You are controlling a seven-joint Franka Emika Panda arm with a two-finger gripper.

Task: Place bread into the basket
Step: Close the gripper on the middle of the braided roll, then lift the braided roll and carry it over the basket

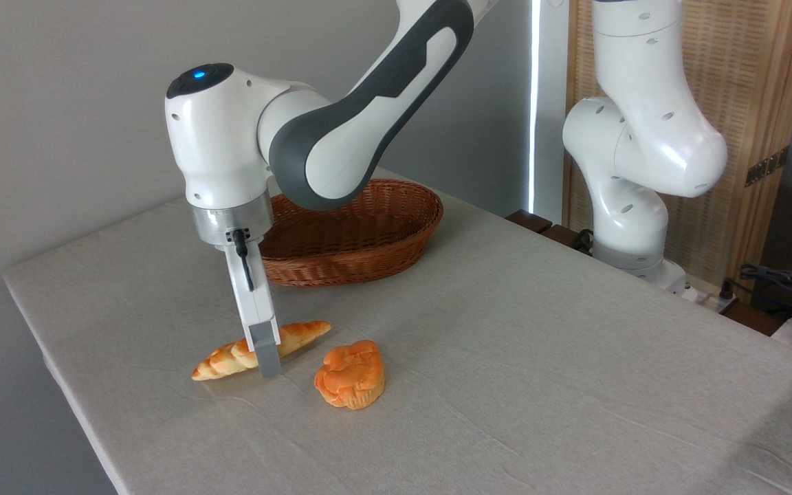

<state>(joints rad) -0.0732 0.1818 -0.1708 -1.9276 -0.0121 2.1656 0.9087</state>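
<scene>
near the tabletop's [506, 357] front-left edge, the long braided golden-orange bread [231, 357] lies with its long axis running left to right; the gripper [267, 354] straddles its middle, closure impossible to tell, oval brown wicker basket [368, 240] behind.

So the bread [262, 350] lies on the tabletop [540, 344] toward its front left edge, running left to right. The bun [350, 375] sits just to its right and a bit nearer the front, close but not touching. The basket [355, 237] is behind both, up by the back edge, well apart from them. The hand [269, 354] comes straight down over the middle of the bread, its near finger in front of the loaf. Robot base [633, 254] stands off the right back edge.
</scene>
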